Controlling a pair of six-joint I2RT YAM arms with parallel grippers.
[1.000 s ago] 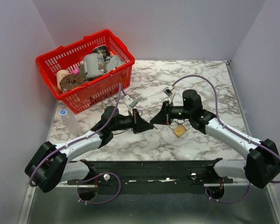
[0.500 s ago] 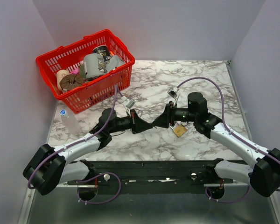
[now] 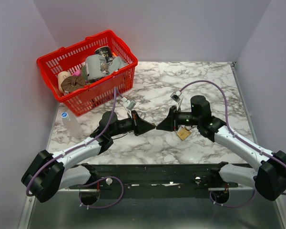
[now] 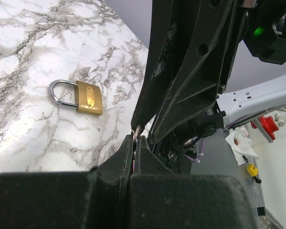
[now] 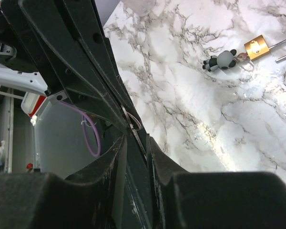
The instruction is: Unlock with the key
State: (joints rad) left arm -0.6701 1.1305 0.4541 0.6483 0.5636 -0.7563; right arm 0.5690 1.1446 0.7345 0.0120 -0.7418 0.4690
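The left gripper (image 3: 151, 127) clamps the key (image 4: 136, 135), a silver sliver between its tips. The right gripper (image 3: 158, 127) meets it tip to tip, jaws parted around that pinch.

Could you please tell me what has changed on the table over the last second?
The left gripper, shut, barely moved, its tip still meeting the right gripper. The right arm shifted its lower links toward the right wall. No pickup or release is visible. The brass padlock, red basket and bottle stayed put.
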